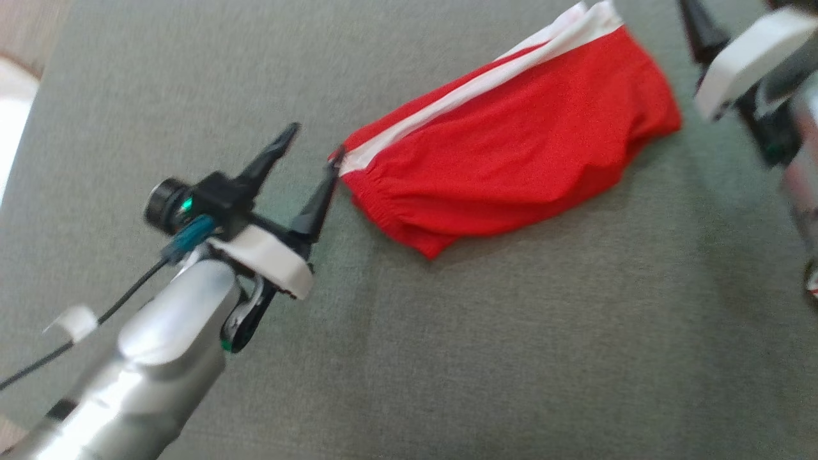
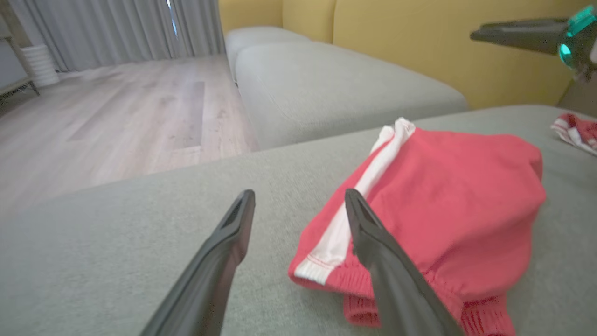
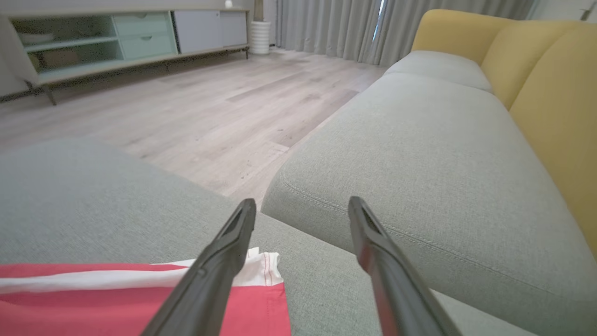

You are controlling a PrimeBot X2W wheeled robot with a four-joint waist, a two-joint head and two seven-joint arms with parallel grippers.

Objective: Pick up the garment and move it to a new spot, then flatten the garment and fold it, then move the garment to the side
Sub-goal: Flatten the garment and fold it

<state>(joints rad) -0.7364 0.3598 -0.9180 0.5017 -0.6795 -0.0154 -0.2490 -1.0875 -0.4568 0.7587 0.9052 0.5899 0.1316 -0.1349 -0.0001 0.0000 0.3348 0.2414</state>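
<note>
Garments: two. Left hand, right hand: two.

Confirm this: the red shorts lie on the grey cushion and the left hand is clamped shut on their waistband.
Not quite: the left hand is wide open, holding nothing, as the left wrist view shows. The red shorts do lie on the grey cushion.

The left arm is a smooth silver tube. A white collar caps its wrist. Beside the collar sit a round black camera with a green light, a teal plug and a thin black cable tagged with white tape. The left gripper has two long black fingers tapering to points. The right wrist is white too.
</note>
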